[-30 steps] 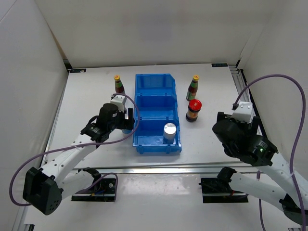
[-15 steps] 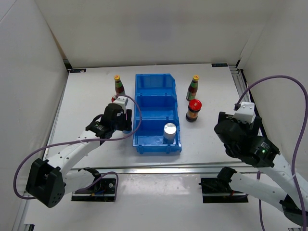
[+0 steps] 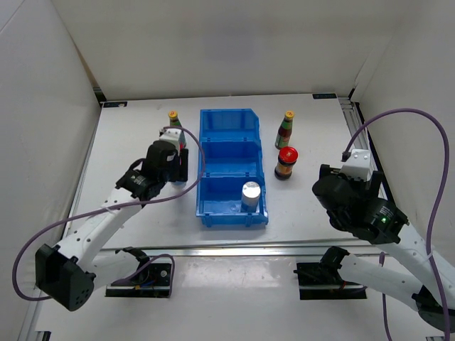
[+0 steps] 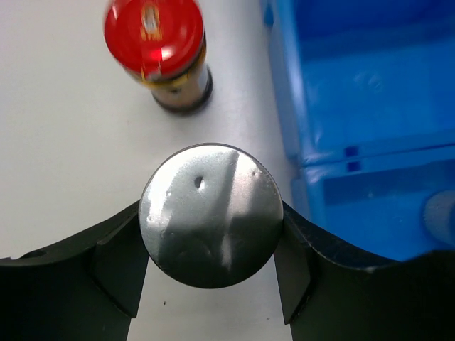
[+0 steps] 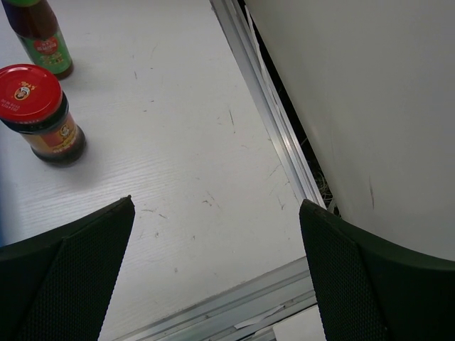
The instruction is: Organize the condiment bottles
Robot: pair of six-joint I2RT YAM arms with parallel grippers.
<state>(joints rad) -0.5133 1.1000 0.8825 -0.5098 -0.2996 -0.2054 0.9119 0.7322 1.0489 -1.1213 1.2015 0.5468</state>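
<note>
The left end effector [image 4: 207, 259] pinches a silver-topped shaker [image 4: 210, 213] by its sides. The right end effector [image 5: 217, 280] is spread wide, empty.

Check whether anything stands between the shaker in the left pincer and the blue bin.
Nothing visible does. The silver-topped shaker clamped in the left pincer sits beside the blue three-compartment plastic bin; only its side wall lies between. The red-lidded dark jar stands farther ahead, off that path.
</note>
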